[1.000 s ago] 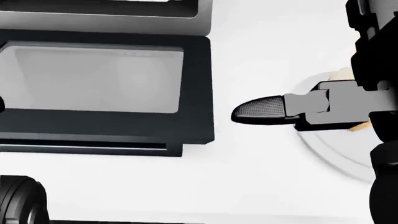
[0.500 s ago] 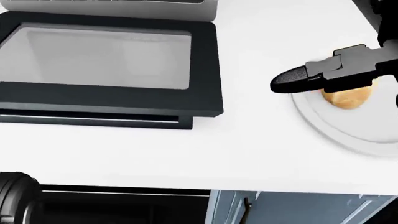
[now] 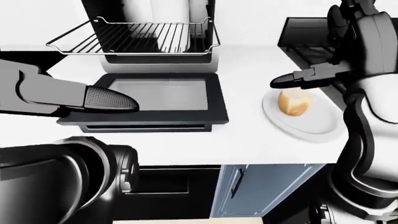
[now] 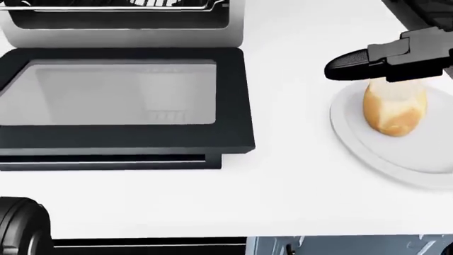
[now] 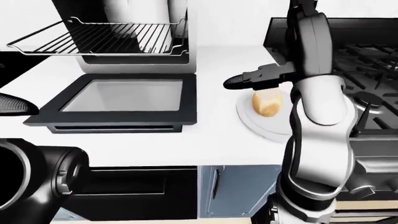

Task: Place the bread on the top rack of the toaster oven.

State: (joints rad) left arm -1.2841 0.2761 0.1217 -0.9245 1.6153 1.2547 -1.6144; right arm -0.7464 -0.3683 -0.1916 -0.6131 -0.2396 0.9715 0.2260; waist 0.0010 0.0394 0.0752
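Right hand point(image 4: 386, 61), fingers apparently open just above the bread point(image 4: 393, 109) on the plate point(image 4: 368, 154), should descend squarely before closing.

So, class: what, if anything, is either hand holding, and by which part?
Nothing. The right hand hovers above the bread on its plate; the left hand is empty.

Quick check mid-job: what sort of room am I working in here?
Most likely a kitchen: a toaster oven with its rack pulled out on a white counter, a stove beside it, and bread on a plate.
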